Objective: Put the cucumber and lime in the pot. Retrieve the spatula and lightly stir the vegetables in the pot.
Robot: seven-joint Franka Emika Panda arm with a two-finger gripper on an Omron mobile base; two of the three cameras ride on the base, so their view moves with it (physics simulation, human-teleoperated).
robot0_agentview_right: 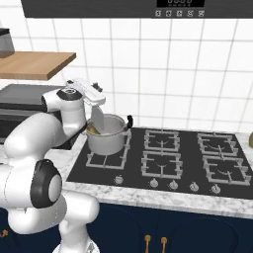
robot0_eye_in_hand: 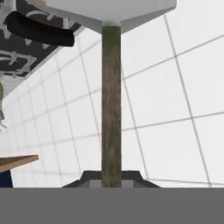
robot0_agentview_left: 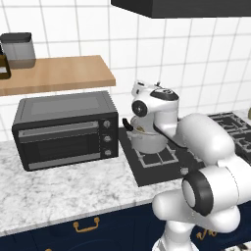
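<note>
My gripper (robot0_eye_in_hand: 111, 180) is shut on the spatula's brown-green handle (robot0_eye_in_hand: 111, 105), which runs up the hand view to a pale flat blade (robot0_eye_in_hand: 111, 11). In the right base view the gripper (robot0_agentview_right: 95, 105) hangs over the steel pot (robot0_agentview_right: 106, 139), and the spatula's white blade (robot0_agentview_right: 98, 118) dips inside the rim. A dull yellow-green piece, the cucumber (robot0_agentview_right: 92, 129), shows in the pot beside the blade. The lime is hidden. The pot (robot0_agentview_left: 148, 142) stands on the stove's back left burner, partly behind my arm. One black pot handle (robot0_eye_in_hand: 39, 29) is at the top left of the hand view.
A black toaster oven (robot0_agentview_left: 66, 130) stands on the marble counter left of the pot. A wooden shelf (robot0_agentview_left: 54, 73) above it carries a grey jar (robot0_agentview_left: 18, 49). The stove (robot0_agentview_right: 197, 158) stretches right with bare burners. A range hood (robot0_agentview_right: 148, 7) hangs overhead.
</note>
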